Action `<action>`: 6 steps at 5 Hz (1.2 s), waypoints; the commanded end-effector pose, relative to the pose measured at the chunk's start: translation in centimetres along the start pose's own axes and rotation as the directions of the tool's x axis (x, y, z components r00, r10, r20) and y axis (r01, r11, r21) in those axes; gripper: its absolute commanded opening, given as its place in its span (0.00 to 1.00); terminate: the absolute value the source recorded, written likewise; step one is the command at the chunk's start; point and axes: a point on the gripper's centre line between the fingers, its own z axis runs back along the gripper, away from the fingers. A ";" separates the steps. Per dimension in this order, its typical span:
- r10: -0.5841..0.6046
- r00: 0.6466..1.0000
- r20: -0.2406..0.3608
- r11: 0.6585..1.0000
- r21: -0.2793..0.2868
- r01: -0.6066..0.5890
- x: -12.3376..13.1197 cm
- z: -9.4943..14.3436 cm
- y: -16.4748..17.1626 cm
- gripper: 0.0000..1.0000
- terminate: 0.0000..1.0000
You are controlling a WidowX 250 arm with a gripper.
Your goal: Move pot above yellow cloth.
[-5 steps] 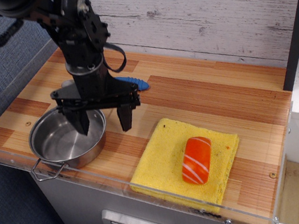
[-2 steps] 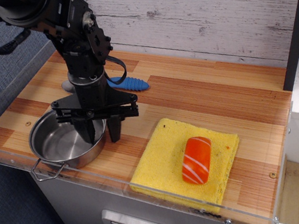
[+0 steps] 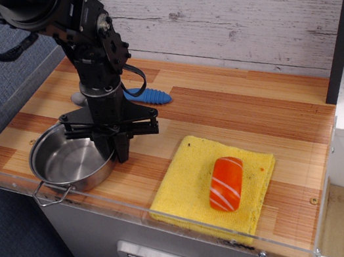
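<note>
Since a moment ago the gripper has drawn its jaws together, and they now pinch the right rim of the pot. The pot has slid a little to the left and sits at the counter's front left corner, well apart from the yellow cloth. The sushi toy lies on the cloth, unmoved.

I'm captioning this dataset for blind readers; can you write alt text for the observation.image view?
A black robot gripper pinches the right rim of a shallow round stainless-steel pot on a wooden counter. To its right lies a square yellow cloth with an orange-and-white salmon sushi toy on it; a blue-handled spoon lies behind the arm.
</note>
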 end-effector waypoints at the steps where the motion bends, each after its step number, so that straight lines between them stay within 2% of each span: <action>1: -0.025 1.000 0.008 0.999 0.039 0.024 1.1 1.8 -0.2 0.00 0.00; 2: -0.050 0.999 0.017 0.996 0.081 0.048 1.9 3.3 -0.9 0.00 0.00; 4: -0.161 0.985 0.070 0.986 0.054 0.157 3.2 5.6 -4.8 0.00 0.00; 6: -0.261 0.959 0.112 0.965 0.034 0.259 4.0 7.0 -10.9 0.00 0.00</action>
